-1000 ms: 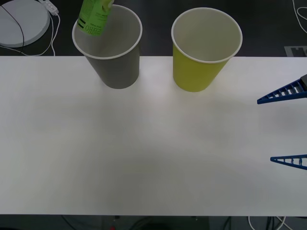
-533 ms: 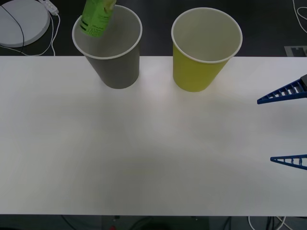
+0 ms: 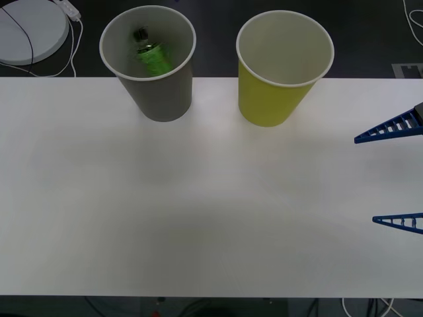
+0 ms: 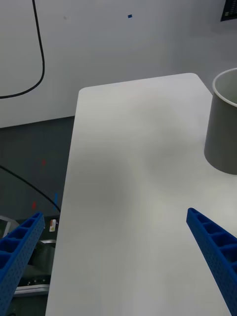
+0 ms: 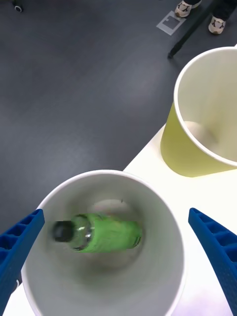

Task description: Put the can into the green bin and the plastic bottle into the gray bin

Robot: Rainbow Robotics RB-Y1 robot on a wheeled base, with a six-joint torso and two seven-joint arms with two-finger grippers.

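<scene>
The plastic bottle (image 3: 152, 56) lies tilted inside the gray bin (image 3: 162, 99) at the table's back left, black cap toward the cup wall. In the left wrist view my left gripper (image 5: 114, 213) hangs open straight above the gray bin (image 5: 165, 256), with the plastic bottle (image 5: 106, 234) on the cup's bottom, free of both fingers. The green bin (image 3: 271, 102) stands upright to the right of the gray one, and its side (image 5: 182, 153) shows beyond it. At the table's right edge my right gripper (image 3: 365, 179) is open and holds nothing. The can is out of view.
The white table (image 3: 198, 198) stretches wide in front of both cups. A round white disc (image 3: 30, 30) with a cable lies on the dark floor behind the back-left corner. In the right wrist view the gray bin (image 4: 222, 133) stands far off.
The plastic bottle, held tilted above the gray bin's rim before, has dropped inside the cup. The right gripper has not moved.
</scene>
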